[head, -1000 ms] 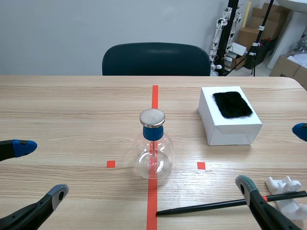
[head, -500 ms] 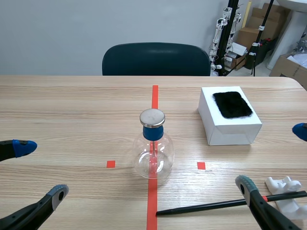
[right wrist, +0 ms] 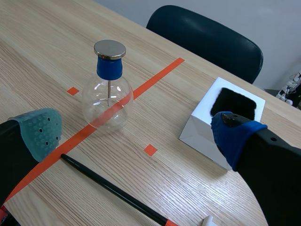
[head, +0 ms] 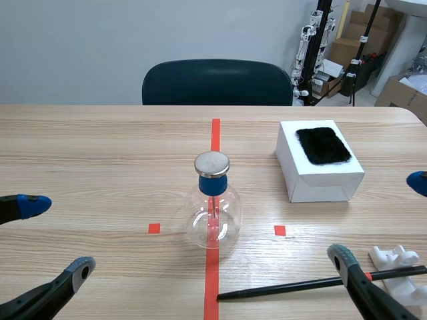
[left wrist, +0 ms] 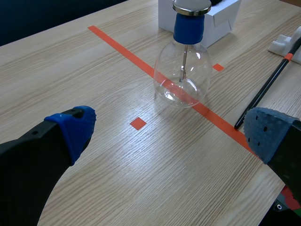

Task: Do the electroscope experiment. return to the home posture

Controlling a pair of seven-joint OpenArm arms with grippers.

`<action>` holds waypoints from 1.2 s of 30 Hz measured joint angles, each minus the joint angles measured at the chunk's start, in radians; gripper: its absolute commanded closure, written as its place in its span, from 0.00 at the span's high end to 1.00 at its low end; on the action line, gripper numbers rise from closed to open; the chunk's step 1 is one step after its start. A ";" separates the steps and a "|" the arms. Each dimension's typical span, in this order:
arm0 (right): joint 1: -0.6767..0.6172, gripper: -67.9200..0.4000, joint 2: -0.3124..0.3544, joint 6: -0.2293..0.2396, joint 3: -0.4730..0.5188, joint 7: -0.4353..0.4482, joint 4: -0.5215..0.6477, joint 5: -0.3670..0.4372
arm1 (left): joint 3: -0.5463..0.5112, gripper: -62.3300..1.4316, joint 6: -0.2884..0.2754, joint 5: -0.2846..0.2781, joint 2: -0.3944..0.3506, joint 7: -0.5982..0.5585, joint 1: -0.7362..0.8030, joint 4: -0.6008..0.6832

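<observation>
A pale wooden table (head: 100, 147) with fine straight grain is running away toward a dark rounded chair (head: 217, 81) at its far edge. At the left, the left gripper (head: 57, 237) is hovering well above the near edge with its jaws wide apart, holding nothing; one dotted pad is blue, the other grey-green. Bare wood is lying open between it and the middle. There, on the orange-red tape line, the electroscope (head: 213, 210) is standing upright: a round clear glass flask with a blue stopper (head: 213, 185), a flat shiny metal disc (head: 212, 163) on top and a thin rod hanging inside. Right of it and farther back, well apart, a white box (head: 319, 170) with sharp edges is sitting, a fuzzy black pad (head: 323, 145) lying on its top. Nearer the robot, a thin black stick (head: 287, 288) is lying flat, stretching from just beside the tape line to a small white plastic rest (head: 399, 267) at the near right edge. The right gripper (head: 379, 218) is hanging over that corner, jaws wide apart and holding nothing, its near finger crossing in front of the stick; whether they are touching is unclear.
</observation>
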 measured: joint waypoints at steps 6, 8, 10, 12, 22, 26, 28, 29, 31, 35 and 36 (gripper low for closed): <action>0.000 1.00 0.000 0.000 0.000 0.000 0.000 0.000 | 0.000 1.00 0.000 0.000 0.000 0.000 0.000 0.000; 0.000 1.00 0.000 0.000 0.000 0.000 0.000 0.000 | 0.000 1.00 0.000 0.000 0.000 0.000 0.000 0.000; 0.000 1.00 0.000 0.000 0.000 0.000 0.000 0.000 | 0.000 1.00 0.000 0.000 0.000 0.000 0.000 0.000; 0.000 1.00 0.000 0.000 0.000 0.000 0.000 0.000 | 0.000 1.00 0.000 0.000 0.000 0.000 0.000 0.000; 0.000 1.00 0.000 0.000 0.000 0.000 0.000 0.000 | 0.000 1.00 0.002 0.024 0.035 0.000 0.001 0.000; 0.000 1.00 0.000 0.000 0.000 -0.003 0.000 0.000 | 0.000 1.00 0.018 0.052 0.082 0.026 0.007 0.000; 0.000 1.00 0.000 0.000 0.000 -0.011 0.000 0.000 | 0.000 1.00 0.039 0.093 0.112 0.034 0.012 0.000; 0.000 1.00 0.000 0.000 0.000 -0.011 0.000 0.000 | 0.000 1.00 0.050 0.119 0.133 0.034 0.015 0.000; 0.000 1.00 0.000 0.000 0.000 -0.011 0.000 0.000 | -0.003 1.00 0.081 0.158 0.180 0.031 0.029 0.000; 0.000 1.00 0.000 0.000 0.000 -0.011 0.000 0.000 | -0.013 1.00 0.106 0.240 0.272 0.024 0.066 0.000; 0.000 1.00 0.000 0.000 0.000 -0.011 0.000 0.000 | -0.013 1.00 0.111 0.256 0.288 0.013 0.073 0.000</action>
